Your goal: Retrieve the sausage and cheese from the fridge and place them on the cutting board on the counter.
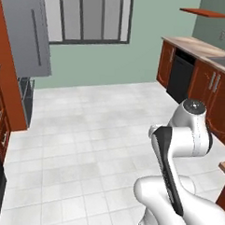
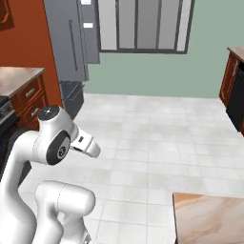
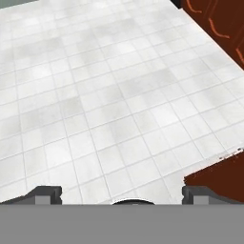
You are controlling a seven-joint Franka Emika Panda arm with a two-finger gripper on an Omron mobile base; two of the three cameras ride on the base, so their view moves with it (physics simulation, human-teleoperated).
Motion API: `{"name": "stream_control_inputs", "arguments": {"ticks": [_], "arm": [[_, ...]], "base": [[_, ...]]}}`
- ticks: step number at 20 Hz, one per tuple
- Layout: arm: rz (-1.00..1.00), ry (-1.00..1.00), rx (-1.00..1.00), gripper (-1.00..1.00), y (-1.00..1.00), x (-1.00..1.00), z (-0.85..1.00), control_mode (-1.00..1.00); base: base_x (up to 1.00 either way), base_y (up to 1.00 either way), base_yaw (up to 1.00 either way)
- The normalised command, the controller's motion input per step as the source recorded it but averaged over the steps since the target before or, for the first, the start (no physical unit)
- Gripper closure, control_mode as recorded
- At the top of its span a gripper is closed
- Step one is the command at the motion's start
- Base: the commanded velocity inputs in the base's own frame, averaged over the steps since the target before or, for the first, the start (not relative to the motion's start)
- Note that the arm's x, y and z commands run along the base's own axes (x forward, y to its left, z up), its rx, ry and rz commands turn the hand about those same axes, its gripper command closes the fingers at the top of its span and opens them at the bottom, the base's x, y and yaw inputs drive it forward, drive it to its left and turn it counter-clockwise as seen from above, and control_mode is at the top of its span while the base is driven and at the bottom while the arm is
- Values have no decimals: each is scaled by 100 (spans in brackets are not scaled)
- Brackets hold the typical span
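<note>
The grey fridge (image 1: 30, 30) stands at the far left of the room, with a long bar handle. In the right base view the fridge (image 2: 71, 38) shows white door bins (image 2: 88, 14) beside its grey panel. A marbled counter (image 2: 16, 75) over red-brown drawers runs to the left of it. My gripper (image 3: 123, 195) is open and holds nothing, facing down at white floor tiles far from the fridge. Its dark fingertips (image 3: 47, 193) stand wide apart. The sausage, the cheese and the cutting board are out of view.
Another stretch of counter (image 1: 197, 44) with a black dishwasher (image 1: 180, 76) and a sink lines the right wall. A counter corner (image 2: 209, 217) juts in close on my right. Red-brown cabinets (image 3: 217, 28) edge the hand view. Open tiled floor (image 1: 94, 132) lies between me and the fridge.
</note>
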Motion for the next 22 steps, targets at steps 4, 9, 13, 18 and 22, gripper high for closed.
{"name": "stream_control_inputs", "arguments": {"ticks": [4,9,13,18,22], "arm": [[0,0,0,-100,0,0,0,100],[0,0,0,-100,0,0,0,100],[0,0,0,-100,0,0,0,100],[0,0,0,-100,0,0,0,100],[0,0,0,-100,0,0,0,100]], "base": [[34,-44,-15],[36,-41,-14],[50,-40,-15],[61,-21,1],[79,0,32]]}}
